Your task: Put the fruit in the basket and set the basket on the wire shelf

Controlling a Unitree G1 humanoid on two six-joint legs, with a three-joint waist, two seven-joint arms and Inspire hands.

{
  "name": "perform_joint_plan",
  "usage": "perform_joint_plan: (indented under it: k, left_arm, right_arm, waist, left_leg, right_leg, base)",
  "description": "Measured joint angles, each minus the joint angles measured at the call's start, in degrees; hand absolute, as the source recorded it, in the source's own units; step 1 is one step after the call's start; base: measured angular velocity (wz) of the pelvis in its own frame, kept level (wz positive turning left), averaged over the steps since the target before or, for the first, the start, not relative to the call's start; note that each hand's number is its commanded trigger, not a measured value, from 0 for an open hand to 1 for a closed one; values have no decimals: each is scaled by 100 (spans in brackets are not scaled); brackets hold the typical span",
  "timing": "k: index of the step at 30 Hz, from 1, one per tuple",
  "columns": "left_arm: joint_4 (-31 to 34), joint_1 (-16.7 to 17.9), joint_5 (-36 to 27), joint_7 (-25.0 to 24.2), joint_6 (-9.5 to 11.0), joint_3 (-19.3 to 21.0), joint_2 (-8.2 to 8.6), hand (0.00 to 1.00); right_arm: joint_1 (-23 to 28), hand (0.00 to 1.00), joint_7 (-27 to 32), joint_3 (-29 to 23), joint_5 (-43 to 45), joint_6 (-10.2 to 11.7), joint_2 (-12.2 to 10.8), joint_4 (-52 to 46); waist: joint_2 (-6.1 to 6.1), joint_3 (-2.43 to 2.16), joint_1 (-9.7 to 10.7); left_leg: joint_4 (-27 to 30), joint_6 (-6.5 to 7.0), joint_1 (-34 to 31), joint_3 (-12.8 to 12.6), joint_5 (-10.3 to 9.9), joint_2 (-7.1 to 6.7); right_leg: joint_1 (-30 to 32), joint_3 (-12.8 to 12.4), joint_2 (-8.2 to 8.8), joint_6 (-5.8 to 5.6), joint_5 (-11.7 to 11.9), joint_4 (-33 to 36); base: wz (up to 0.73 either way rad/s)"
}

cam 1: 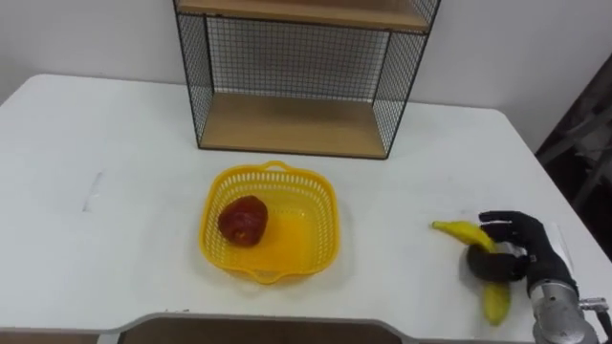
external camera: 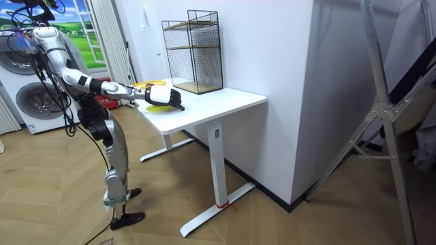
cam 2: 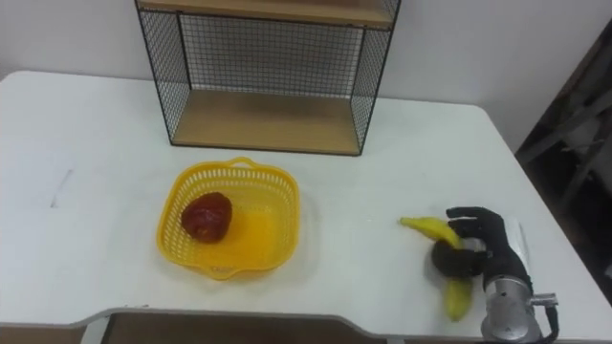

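Bright, even room light on the white table (cam 1: pixel 115 143) (only faint, soft shadows beside the basket (cam 1: pixel 330 227)).

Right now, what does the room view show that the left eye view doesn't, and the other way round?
The room view adds the robot standing at the long front side of the table, a washing machine behind it, the wooden floor and a metal stand. The left eye view adds a red apple lying in the yellow basket and the right hand with fingers open over a banana. Shared: the table, the wire shelf, the basket and the right hand.
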State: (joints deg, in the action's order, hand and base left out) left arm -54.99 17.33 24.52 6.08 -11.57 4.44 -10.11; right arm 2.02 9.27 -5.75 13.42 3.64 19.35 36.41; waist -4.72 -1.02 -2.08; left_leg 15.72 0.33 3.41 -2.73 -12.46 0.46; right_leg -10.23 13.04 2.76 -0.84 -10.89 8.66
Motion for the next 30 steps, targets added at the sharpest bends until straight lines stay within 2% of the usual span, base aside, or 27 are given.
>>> perform_joint_plan:
  k: [5, 10, 15, 23, 26, 28, 30]
  left_arm:
    - [-18, -11, 1, 1, -22, -2, -1, 0]
    - [-20, -13, 7, 2, -23, -7, -2, 0]
    - [-16, -30, 9, 2, -49, -11, -1, 0]
    - [-13, -51, 11, 3, -49, -13, 5, 0]
    - [-21, -56, 1, 20, -37, -20, 6, 0]
    - [-13, -96, -22, 20, -20, -52, 12, 0]
    - [-13, -114, -18, 14, -4, -107, 26, 0]
  right_arm:
    - [-7, 100, 81, -2, 317, -40, 32, 9]
    - [-71, 100, 121, -2, 505, -274, 67, 11]
    - [-76, 100, 121, -16, 486, -304, 49, 4]
    - [-181, 100, 89, -18, 247, -666, -103, -269]
    - [-154, 100, -12, -8, -19, -834, -233, -660]
    - [-33, 100, -46, 2, -296, -874, -276, -971]
    - [97, 100, -77, -2, -594, -876, -317, -1221]
  waist:
    - [-32, -2, 1]
    - [-47, 2, -10]
    - [-68, 5, 6]
    - [-65, 5, -8]
    - [-27, 4, -9]
    - [17, 27, 8]
    - [82, 26, 18]
  left_leg:
    - [-1, 4, -37, 23, -5, -3]
    - [-4, 8, -64, 38, -9, -9]
    - [4, 13, -71, 28, -27, -7]
    - [1, 19, -26, -54, -49, 11]
    - [9, -5, -38, -186, -73, 70]
    - [61, -13, -109, -204, -90, 95]
    - [67, -18, -119, -222, -98, 104]
  right_leg:
    - [0, 15, -4, -3, -4, -8]
    - [10, 22, -6, -10, -10, -11]
    - [23, 3, -7, -10, -10, -14]
    - [33, -112, -17, -19, -19, 0]
    - [96, -189, -56, 1, -8, 3]
    - [140, -200, -83, 23, 10, 2]
    - [153, -222, -91, 26, 12, 13]
  base:
    - [1]
    - [0]
    - [-1]
    - [-7]
    - [-18]
    - [-8]
    - [-3]
